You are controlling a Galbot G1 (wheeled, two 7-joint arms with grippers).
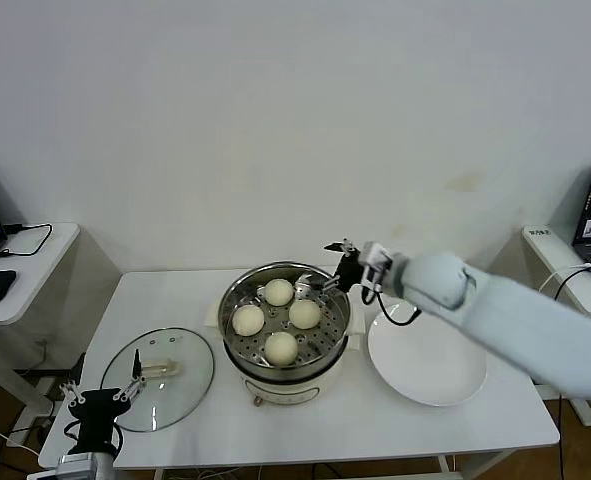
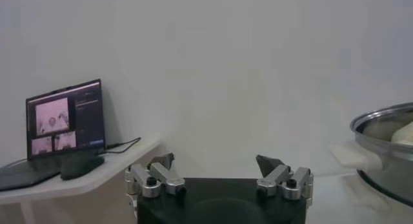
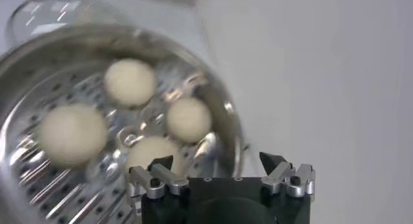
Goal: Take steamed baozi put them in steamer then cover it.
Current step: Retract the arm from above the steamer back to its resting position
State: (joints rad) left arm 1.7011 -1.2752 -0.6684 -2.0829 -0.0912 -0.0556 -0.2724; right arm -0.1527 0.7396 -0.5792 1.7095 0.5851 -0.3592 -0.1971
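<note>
While the left gripper (image 1: 103, 393) is held well above the near left corner of the white table (image 1: 175, 290), its fingers stand apart and hold nothing; the left wrist view shows the same spread fingers (image 2: 160, 162) with clear space between them. Just right of that gripper, a round glass lid (image 1: 160, 377) with a white handle lies flat on the table, beside the steamer and not on it.

At the table's centre stands the steamer (image 1: 286, 335), a shiny steel pot on a cream base, uncovered. All four steamed baozi (image 1: 304, 314) rest on its perforated tray, set in a rough diamond, close together; whether any touch cannot be told. The right wrist view confirms the four steamed baozi (image 3: 188, 119) lying inside the pot's rim on the hole-dotted tray.

At the steamer's far right rim, the right gripper (image 1: 327, 272) hovers just above the edge, its arm reaching in from the right. Its fingers are apart and empty, as the right wrist view shows (image 3: 159, 166).

Right of the steamer, just beside its base, a flat white plate (image 1: 427, 360) lies on the table under the right arm.
</note>
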